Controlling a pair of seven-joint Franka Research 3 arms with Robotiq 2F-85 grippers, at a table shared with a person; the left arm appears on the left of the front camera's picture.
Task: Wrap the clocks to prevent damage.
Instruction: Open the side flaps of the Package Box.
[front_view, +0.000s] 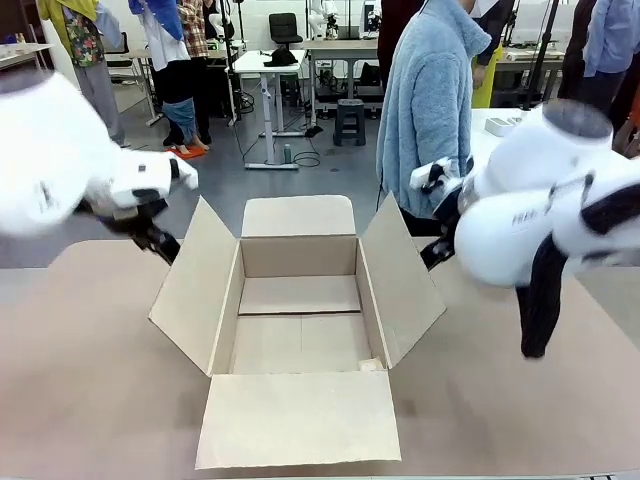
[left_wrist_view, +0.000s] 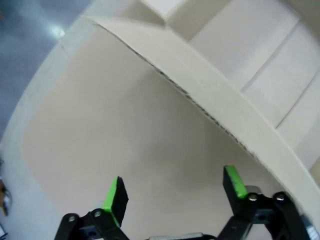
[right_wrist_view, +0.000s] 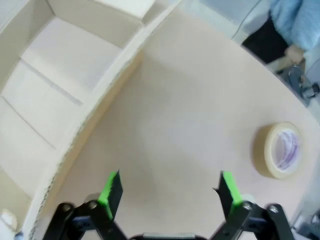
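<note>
Cardboard box (front_view: 300, 425) stands open mid-table, all four flaps splayed out and the near one lying toward the camera. I can see no clocks. Left gripper (left_wrist_view: 174, 182) hangs just outside the left flap and right gripper (right_wrist_view: 170, 181) just outside the right flap, each with jaws spread wide and holding nothing. Tape roll (right_wrist_view: 277, 150) lies flat on the table (right_wrist_view: 190, 100), beyond the right jaws and away from the box, so the right arm looks the nearer to it.
</note>
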